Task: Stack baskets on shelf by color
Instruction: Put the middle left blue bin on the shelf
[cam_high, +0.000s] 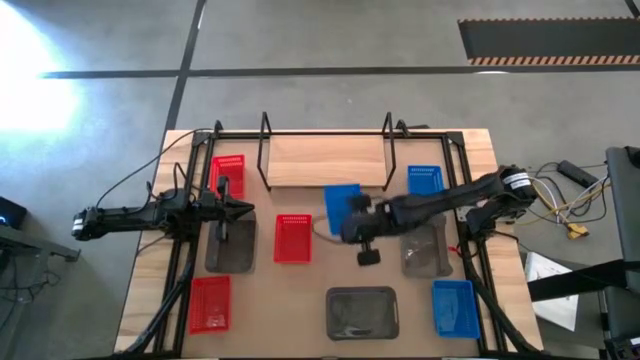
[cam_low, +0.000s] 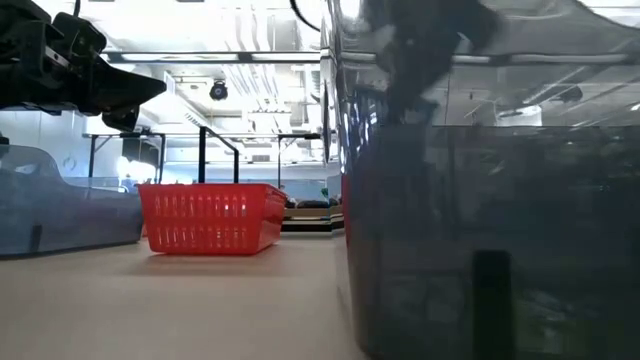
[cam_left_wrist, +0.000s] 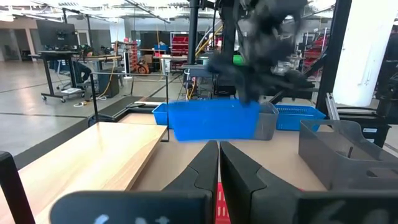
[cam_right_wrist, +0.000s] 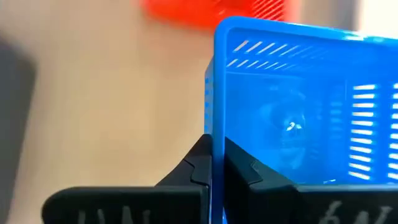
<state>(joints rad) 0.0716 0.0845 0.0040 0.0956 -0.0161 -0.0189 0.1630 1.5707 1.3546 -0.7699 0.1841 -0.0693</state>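
Blue basket (cam_left_wrist: 214, 119), seemingly aloft just in front of shelf (cam_left_wrist: 93, 155)

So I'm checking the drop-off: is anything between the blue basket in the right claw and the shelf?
Nothing visible. The right claw is shut on the blue basket wall, right at the shelf edge, and the plank shows bare.

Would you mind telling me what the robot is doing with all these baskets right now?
It is sorting baskets onto the shelf by color. The right tool is shut on the wall of a blue basket, just in front of the shelf, whose plank holds nothing yet. The left tool is shut and holds nothing, over the table's left side near a red basket. The other red, blue and grey baskets lie around the table.
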